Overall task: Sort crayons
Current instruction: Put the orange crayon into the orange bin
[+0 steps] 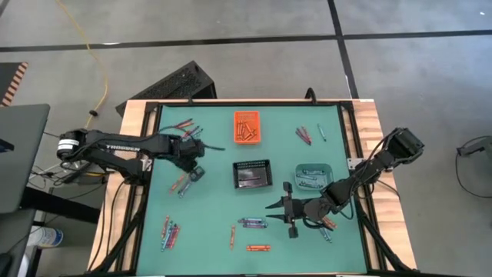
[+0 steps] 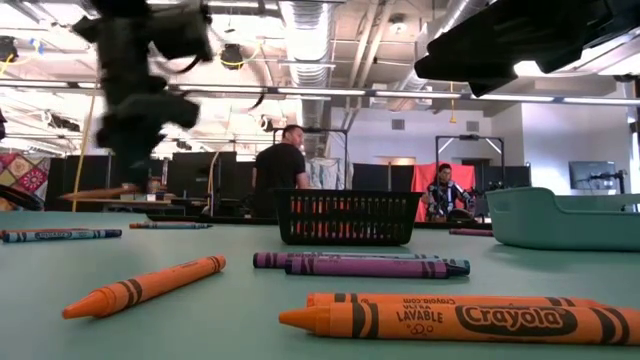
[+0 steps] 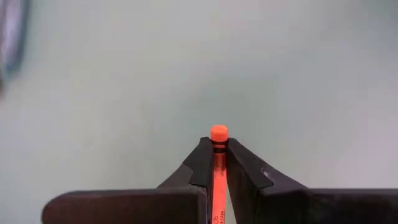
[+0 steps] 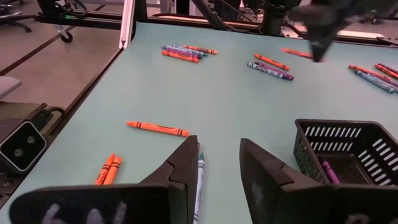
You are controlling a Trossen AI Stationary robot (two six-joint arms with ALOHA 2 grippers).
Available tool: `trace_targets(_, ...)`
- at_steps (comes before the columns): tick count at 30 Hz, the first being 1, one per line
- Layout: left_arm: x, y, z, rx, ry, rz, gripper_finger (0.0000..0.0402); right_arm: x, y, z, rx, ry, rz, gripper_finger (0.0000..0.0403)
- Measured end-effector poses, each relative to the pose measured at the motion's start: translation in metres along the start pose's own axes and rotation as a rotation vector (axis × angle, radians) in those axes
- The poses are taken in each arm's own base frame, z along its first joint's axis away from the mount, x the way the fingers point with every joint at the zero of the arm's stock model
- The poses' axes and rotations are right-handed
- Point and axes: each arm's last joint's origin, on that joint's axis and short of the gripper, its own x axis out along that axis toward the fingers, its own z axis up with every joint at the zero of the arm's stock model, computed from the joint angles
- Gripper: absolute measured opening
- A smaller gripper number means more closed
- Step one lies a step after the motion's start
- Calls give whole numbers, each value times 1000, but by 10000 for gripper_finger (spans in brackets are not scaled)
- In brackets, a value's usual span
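Observation:
Crayons lie scattered on the green mat: one group at the far left (image 1: 188, 127), another at the near left (image 1: 168, 231), several near the front (image 1: 257, 248). My left gripper (image 1: 194, 168) hangs over the mat's left part, shut on an orange crayon (image 3: 217, 143). My right gripper (image 1: 278, 215) stands open, well above the mat in front of the black mesh bin (image 1: 253, 175). A teal crayon (image 4: 199, 177) lies on the mat below its fingers (image 4: 186, 165), untouched. My left gripper pinches the orange crayon's shaft (image 3: 217, 163) between its two fingertips. The crayon lies across the fingers, and its blunt end (image 3: 218, 132) sticks out a little to one side. The fingers point steeply down from above. The crayon is lifted clear of the mat.
The orange bin (image 1: 247, 127) holds orange crayons at the far middle. The teal bin (image 1: 313, 177) stands right of the mesh bin. Big crayons lie close in the low view: orange (image 2: 150, 285), purple (image 2: 350, 265), orange (image 2: 450, 320). People are in the room behind.

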Motion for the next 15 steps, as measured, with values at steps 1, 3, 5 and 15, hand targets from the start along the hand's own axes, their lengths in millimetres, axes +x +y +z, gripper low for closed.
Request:
trace_targets(1, -3, -2, 8, 0, -52, -24, 16, 0, 0, 0, 0, 0, 0, 113)
trace_targets(3, -10, -3, 28, -12, -175, -85, 16, 0, 0, 0, 1, -1, 0, 113)
trace_targets(5, -19, -4, 50, -25, -322, -172, 16, 0, 0, 0, 1, -1, -1, 113)
trace_targets(15, -3, 13, 151, -275, -575, -373, 16, 0, -1, -1, -36, 10, -4, 113)
